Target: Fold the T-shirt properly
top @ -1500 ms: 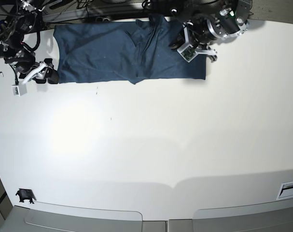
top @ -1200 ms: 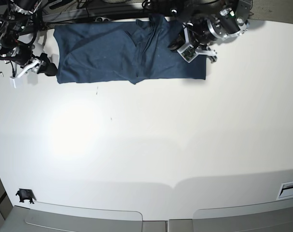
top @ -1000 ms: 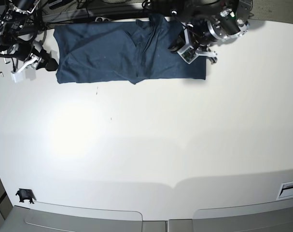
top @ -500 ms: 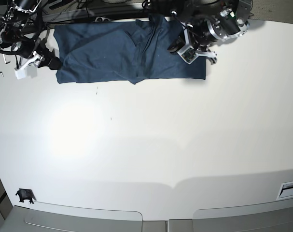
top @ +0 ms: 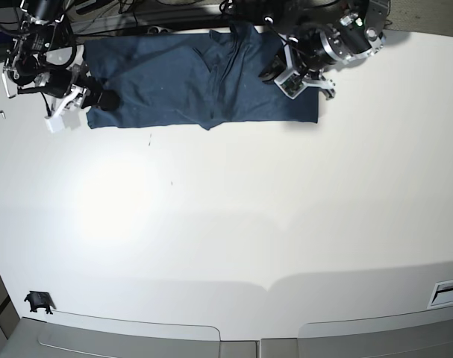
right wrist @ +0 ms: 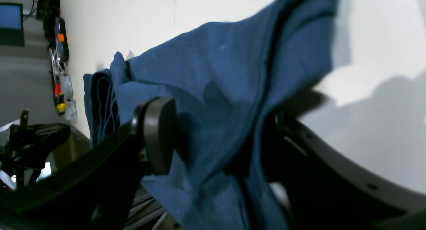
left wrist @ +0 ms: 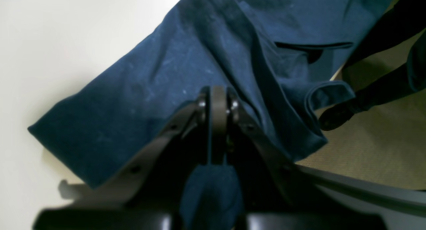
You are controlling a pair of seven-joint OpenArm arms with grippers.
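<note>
T-shirt (top: 196, 82), dark navy and limp, lies spread as a long band along the far edge of the table (top: 233, 224), with loose folds bunched near its middle and part of it draping over that edge. The left gripper (top: 292, 76) is shut but empty, just above the T-shirt near its right end. The right gripper (top: 88, 101) stands wide apart at the opposite end, the cloth's edge between its fingers (right wrist: 156, 133) but not yet pinched. Soft, light cotton like this will sag and crease when lifted, so corners or hemmed edges look the surest places to grip, both layers together.
</note>
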